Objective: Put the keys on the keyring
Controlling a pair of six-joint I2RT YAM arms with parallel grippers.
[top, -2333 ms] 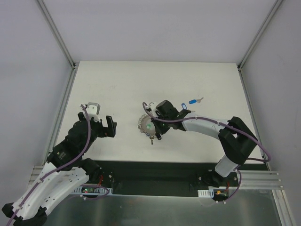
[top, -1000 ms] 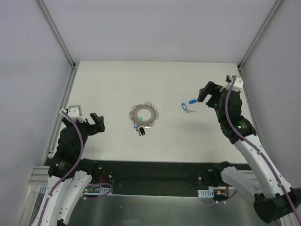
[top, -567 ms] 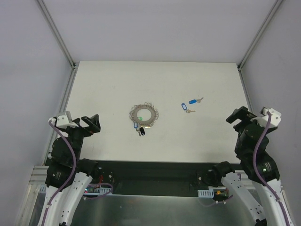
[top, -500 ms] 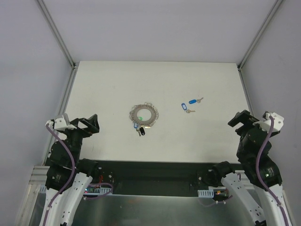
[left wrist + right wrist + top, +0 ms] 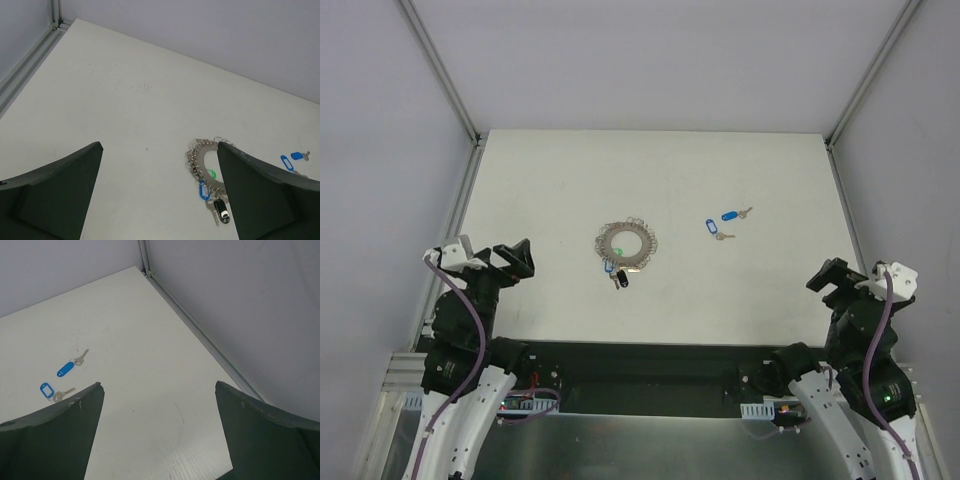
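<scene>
Risks as I see them: two loose keys, one (image 5: 730,214) and the other (image 5: 712,228), lie flat on the table (image 5: 570,180), right of the ring (image 5: 627,244) and well apart from it; they're thin and low, so a pinch could skid one along the surface instead of lifting it; they also sit near each other, so wide fingers coming down could catch both or flick the neighbour away; grabbing by the blue tag looks easier, but then the metal end would dangle and be hard to aim at one of the small wire loops; the ring is lying free, so pushing a key at it would likely just shove it along unless the other arm pins it; a careless pin could also knock the black-head key (image 5: 622,281) and the blue-tag key (image 5: 609,267), which touch the ring's near edge; can't tell from here whether they're actually threaded; left gripper (image 5: 520,262) and right gripper (image 5: 825,280) are both spread wide, nothing held, at the near corners and far from all the parts; containers: none in sight; the ring is the only holder, with those two keys at its edge and a green spot (image 5: 212,174) inside the loop, unclear what that is.
</scene>
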